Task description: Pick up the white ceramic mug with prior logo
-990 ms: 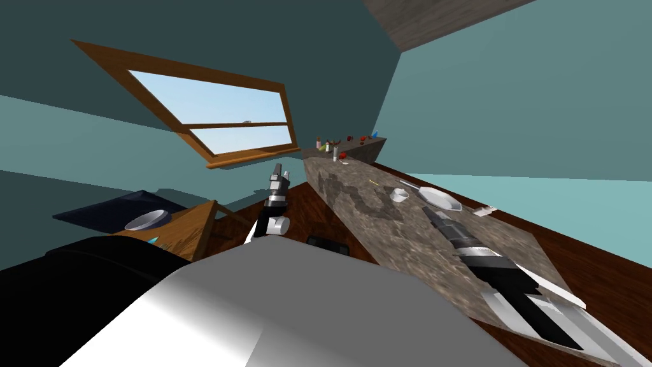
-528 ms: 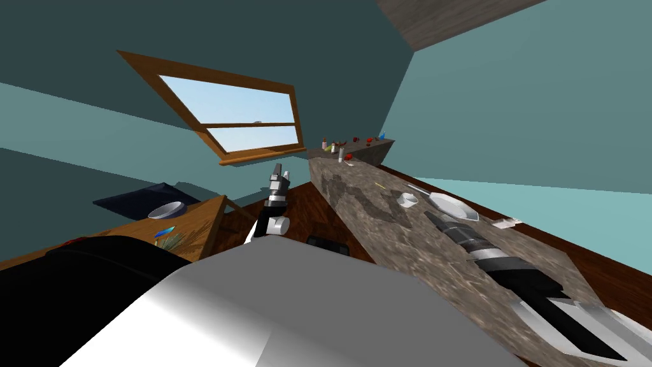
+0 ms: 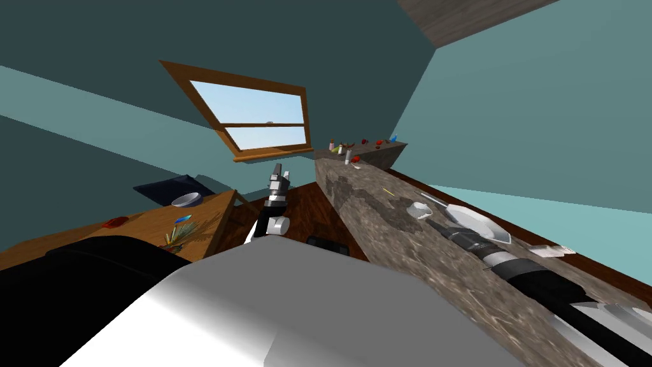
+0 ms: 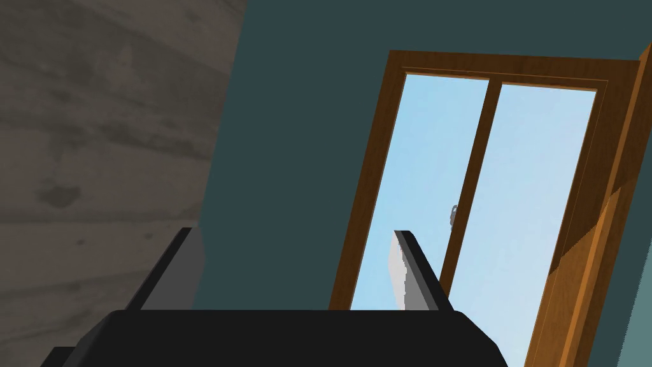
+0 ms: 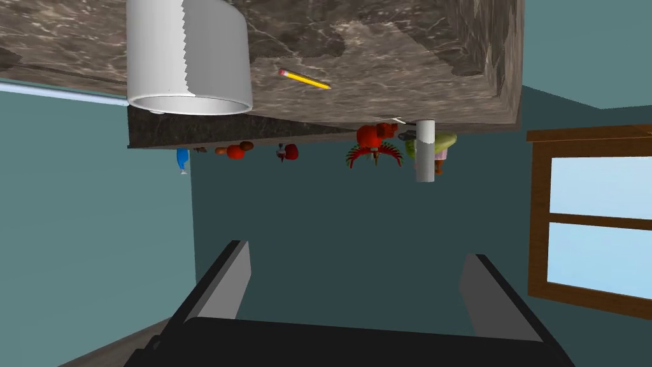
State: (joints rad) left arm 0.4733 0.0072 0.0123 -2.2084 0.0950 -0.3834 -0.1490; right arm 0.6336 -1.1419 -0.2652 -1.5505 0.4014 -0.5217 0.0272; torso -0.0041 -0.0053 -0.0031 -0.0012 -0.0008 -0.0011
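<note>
On the long mottled stone counter (image 3: 375,220) to your right, the white mug (image 3: 419,209) stands upright about midway along. It reads as plain white. A white pan (image 3: 479,223) sits just beside it on the right.

Right arm: stretched low along the counter from the near right, with a dark-banded forearm pointing toward the far end. Your right gripper (image 5: 356,252) leads and stops just short of the mug. The hand is rolled over, so its camera sees the counter inverted. The fingers (image 5: 224,280) stand wide apart with nothing between them. The mug is ahead of the fingertips and off to one side of the gap, touching neither finger.

Past the mug, a yellow pencil (image 5: 304,79) lies flat on the stone. At the far end there is a cluster of small things, among them a red crab-like figure (image 5: 374,146) and a white upright cylinder (image 5: 425,150). All of these are well apart from your gripper.

Left arm: stretched forward ahead of your chest, left of the counter and over the dark wood floor (image 3: 305,213). The left gripper (image 3: 281,171) points forward. Its fingers are spread apart and hold nothing.

Far left, a wooden table (image 3: 210,213) carries a pale bowl (image 3: 186,199), well apart from both arms.
</note>
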